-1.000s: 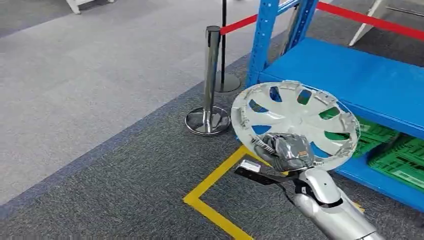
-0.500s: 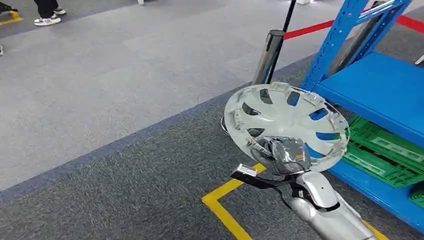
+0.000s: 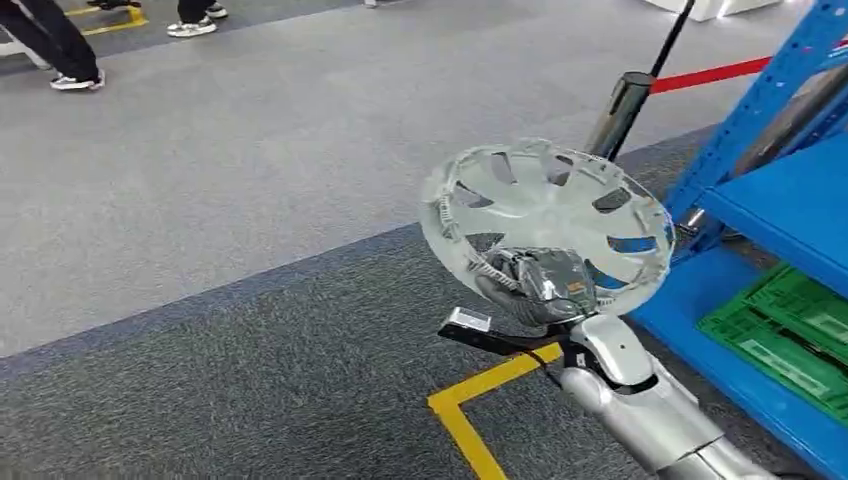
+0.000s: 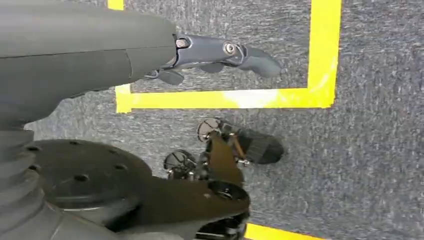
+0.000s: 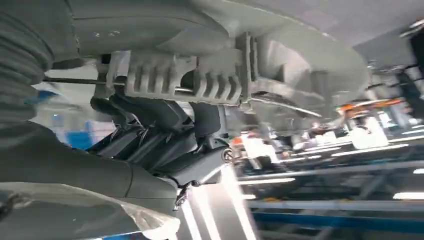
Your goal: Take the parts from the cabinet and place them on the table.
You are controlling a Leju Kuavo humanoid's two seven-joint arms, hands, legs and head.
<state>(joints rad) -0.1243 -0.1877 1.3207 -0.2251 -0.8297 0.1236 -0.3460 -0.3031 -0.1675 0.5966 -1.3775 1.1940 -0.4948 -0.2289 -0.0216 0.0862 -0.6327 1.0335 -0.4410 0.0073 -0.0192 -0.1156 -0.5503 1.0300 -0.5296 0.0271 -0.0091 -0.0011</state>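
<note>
Green crates [image 3: 790, 335] sit on the low level of the blue shelf rack [image 3: 780, 200] at the right, their contents too unclear to tell. A chrome barrier post [image 3: 620, 115] with a red belt [image 3: 705, 72] stands just behind the raised part, yellow floor tape [image 3: 480, 400] marks the grey carpet, and people's legs [image 3: 60, 45] show far off. The right hand [image 3: 545, 290] grips the lower rim of the silver spoked hubcap [image 3: 545, 215], held in the air beside the rack; the left hand [image 4: 220, 52] hangs over the carpet, fingers loosely extended and holding nothing.
</note>
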